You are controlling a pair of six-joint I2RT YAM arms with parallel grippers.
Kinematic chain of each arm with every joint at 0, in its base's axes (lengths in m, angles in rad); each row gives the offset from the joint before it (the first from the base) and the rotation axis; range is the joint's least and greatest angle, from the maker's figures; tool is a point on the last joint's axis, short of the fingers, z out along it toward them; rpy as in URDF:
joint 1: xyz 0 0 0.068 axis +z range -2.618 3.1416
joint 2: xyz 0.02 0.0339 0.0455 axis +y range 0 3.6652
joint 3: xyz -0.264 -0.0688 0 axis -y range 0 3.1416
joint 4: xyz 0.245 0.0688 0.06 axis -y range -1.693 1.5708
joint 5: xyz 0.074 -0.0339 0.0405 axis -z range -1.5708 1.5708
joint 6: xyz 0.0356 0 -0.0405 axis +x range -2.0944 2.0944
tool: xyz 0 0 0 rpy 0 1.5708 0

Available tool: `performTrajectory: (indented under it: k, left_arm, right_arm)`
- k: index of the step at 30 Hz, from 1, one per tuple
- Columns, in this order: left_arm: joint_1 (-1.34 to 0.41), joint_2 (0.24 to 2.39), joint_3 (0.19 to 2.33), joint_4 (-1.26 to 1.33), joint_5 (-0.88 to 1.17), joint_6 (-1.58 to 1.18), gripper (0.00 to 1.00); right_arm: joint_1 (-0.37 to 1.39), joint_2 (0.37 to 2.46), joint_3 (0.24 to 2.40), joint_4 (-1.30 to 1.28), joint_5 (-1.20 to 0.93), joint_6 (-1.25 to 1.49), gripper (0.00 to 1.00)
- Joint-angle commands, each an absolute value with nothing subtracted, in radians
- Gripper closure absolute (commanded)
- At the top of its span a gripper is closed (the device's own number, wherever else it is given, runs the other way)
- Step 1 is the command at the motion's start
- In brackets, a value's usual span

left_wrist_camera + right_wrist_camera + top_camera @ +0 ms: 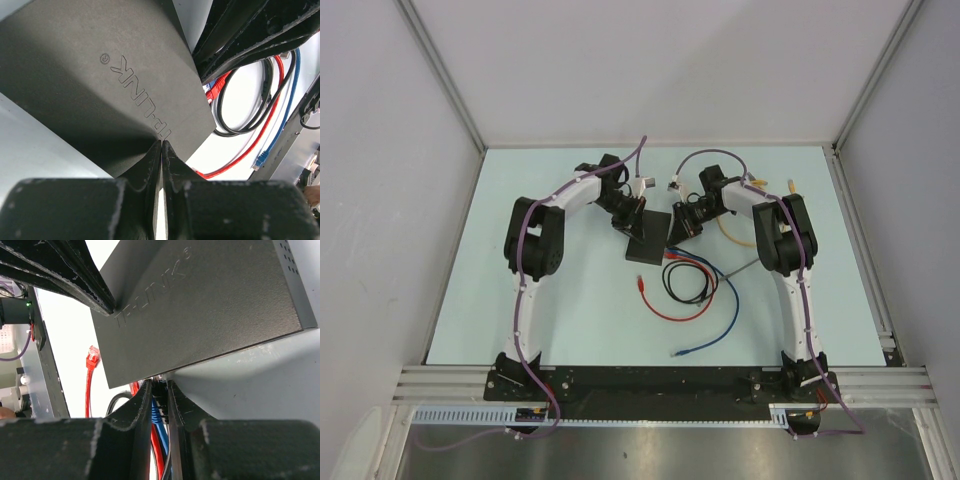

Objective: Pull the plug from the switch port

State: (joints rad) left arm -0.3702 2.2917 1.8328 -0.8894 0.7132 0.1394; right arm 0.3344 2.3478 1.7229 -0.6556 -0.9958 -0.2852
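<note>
- White walls are boxing in a pale blue-green table (570,300) in the overhead view, and both arms are reaching inward to meet over its far half. The switch (649,243) is lying flat between them. The left gripper (638,224) is coming down on it from the far left, and the right gripper (675,230) is sitting at its right edge. A red cable (670,317), a blue cable (716,337) and a black cable (667,285) are looping on the table just nearer than the switch.
- In the left wrist view, the left fingers are pressing against each other with only a hairline slit showing, and they are holding nothing. Their tips are resting on the switch's matte top, close to the embossed logo (it reads upside down from here).
- In the right wrist view, the right fingers are standing a narrow gap apart at the switch's port edge. They are clamping the plug (156,414), whose black body is filling that gap. A loose red connector (91,359) is lying on the table to the left, well apart from the switch.
</note>
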Motion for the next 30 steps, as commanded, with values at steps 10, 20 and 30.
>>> performTrajectory:
  k: [10, 20, 30]
  left_arm:
    - [-0.376, 2.321, 1.844, -0.876, 0.652, 0.149, 0.90]
    - [-0.379, 2.322, 1.847, -0.873, 0.650, 0.146, 0.90]
    - [-0.382, 2.315, 1.844, -0.874, 0.646, 0.149, 0.90]
  right_arm:
    - [0.318, 2.316, 1.713, -0.712, -0.913, -0.368, 1.00]
    - [0.295, 2.280, 1.675, -0.733, -0.926, -0.396, 1.00]
    - [0.290, 2.252, 1.701, -0.741, -0.962, -0.411, 1.00]
